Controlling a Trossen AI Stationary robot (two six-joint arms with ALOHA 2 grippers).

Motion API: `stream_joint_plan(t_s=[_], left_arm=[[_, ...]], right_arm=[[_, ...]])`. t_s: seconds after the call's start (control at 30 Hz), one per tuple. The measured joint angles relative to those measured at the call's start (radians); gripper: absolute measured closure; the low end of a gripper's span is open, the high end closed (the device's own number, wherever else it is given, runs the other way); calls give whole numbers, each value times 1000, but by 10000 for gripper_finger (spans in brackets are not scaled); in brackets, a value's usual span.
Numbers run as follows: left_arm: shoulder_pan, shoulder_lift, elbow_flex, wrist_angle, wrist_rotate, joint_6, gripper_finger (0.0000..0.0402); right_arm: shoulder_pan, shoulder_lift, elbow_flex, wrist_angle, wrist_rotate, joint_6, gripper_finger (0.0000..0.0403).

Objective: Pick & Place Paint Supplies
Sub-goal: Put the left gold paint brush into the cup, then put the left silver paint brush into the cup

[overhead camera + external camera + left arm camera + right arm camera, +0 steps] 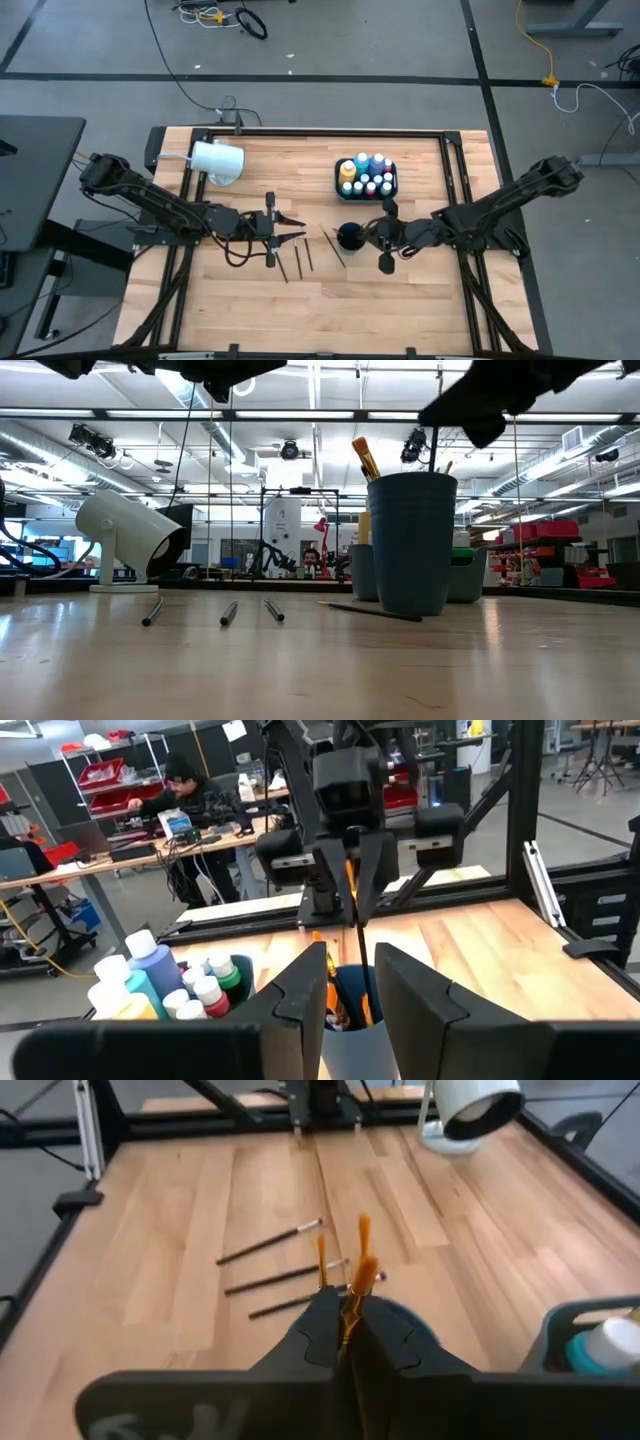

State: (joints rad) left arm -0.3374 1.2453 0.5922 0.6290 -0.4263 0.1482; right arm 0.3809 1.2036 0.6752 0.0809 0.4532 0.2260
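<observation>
Right gripper (345, 1320): jaws clamped together on a thin brush (350, 1285), held upright with its orange end up, directly over the dark cup (350, 237) near mid-table; two more orange-tipped brushes already stand in that cup. Left gripper (295, 230): jaws part-way apart with nothing between them, hovering above the wood just left of the loose brushes and pointing toward the cup. Loose brushes (297, 262): three lying flat and roughly parallel on the table between the two grippers, plus a fourth (332, 246) slanted beside the cup's base. Bottles (366, 177): small paint bottles with pale caps and taller ones, packed in a dark tray (339, 184) behind the cup, well apart from both grippers. White lamp (217, 162): on its stand at the table's back left; not part of the lot. Handling, by judgement: brushes are light, stiff and slender, apt to roll or pivot in a pinch; take each across the handle near mid-length, clear of the bristles, which bend easily. Lying flush on wood, they leave little room under the shaft, so fingertips must come down close. Bottles look rigid and smooth-sided; grip the body below the cap.
</observation>
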Motion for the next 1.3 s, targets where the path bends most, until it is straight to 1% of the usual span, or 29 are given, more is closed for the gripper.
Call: stream_joint_plan(t_s=[0.1, 0.2, 0.43, 0.6, 0.77, 0.9, 0.97, 1.03, 1.13, 1.23, 1.3], left_arm=[[0, 0, 0, -12, 0, -10, 305], [0, 0, 0, -26, -3, -14, 306], [0, 0, 0, -89, -3, -18, 305], [-1, 0, 0, -217, 0, -38, 305], [-1, 0, 0, -390, 11, -192, 305], [-2, 0, 0, -570, 146, -229, 305], [-3, 0, 0, -652, 189, -259, 305], [-3, 0, -5, -730, 202, -295, 305], [-2, 0, -8, -832, 202, -321, 301], [-3, 0, -8, -882, 208, -301, 283], [-3, 0, -8, -883, 212, -275, 263]], right_arm=[[-8, 19, -19, 0, -3, -2, 387], [-15, 35, -33, 6, -6, -1, 375], [-22, 59, -41, 26, 9, -31, 322], [-22, 58, -41, 122, -4, -77, 293], [-22, 58, -41, 249, -7, -155, 278], [-22, 57, -41, 359, -8, -228, 276], [-22, 57, -41, 392, -9, -235, 277], [-22, 57, -41, 399, -14, -233, 279], [-22, 57, -41, 394, -51, -230, 280], [-22, 57, -41, 396, -77, -238, 281], [-22, 57, -41, 397, -78, -242, 281]])
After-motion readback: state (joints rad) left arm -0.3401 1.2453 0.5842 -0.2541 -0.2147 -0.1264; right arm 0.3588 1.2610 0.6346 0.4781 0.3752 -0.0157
